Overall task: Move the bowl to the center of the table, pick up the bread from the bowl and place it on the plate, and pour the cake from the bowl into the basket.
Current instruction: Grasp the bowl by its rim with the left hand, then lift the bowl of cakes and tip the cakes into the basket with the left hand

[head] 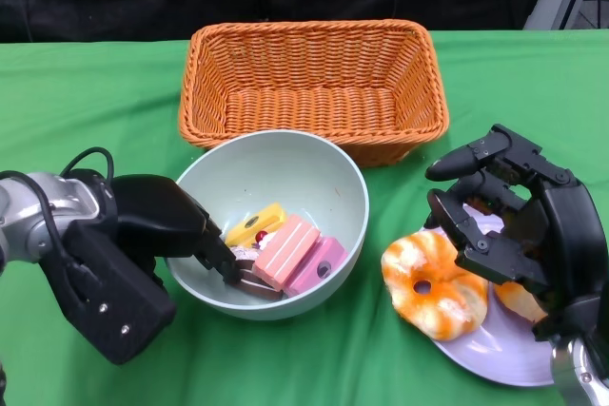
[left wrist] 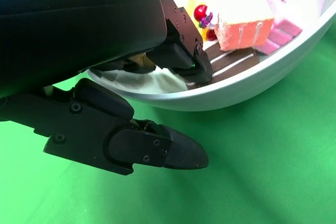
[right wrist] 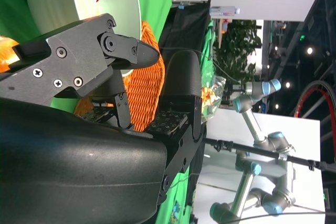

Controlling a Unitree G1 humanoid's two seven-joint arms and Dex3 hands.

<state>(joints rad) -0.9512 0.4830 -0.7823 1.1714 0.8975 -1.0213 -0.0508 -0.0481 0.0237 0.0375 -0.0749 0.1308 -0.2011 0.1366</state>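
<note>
Left hand [head: 143,244]: lower left; I've got it open at the near-left rim of the pale green round bowl [head: 314,164].
Right hand [head: 514,221]: lower right, nearly closed, holding nothing, over orange glazed bread [head: 435,284] on lilac plate [head: 504,354].
Cake [head: 285,252]: pink-and-yellow slices in bowl.
Orange wicker basket [head: 314,83]: directly behind bowl; I'd tip away.

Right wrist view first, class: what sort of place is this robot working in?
Probably a robotics lab or demo hall. A green cloth covers the table, toy cakes fill the bowl, and another robot arm stands behind under ceiling lights.
</note>
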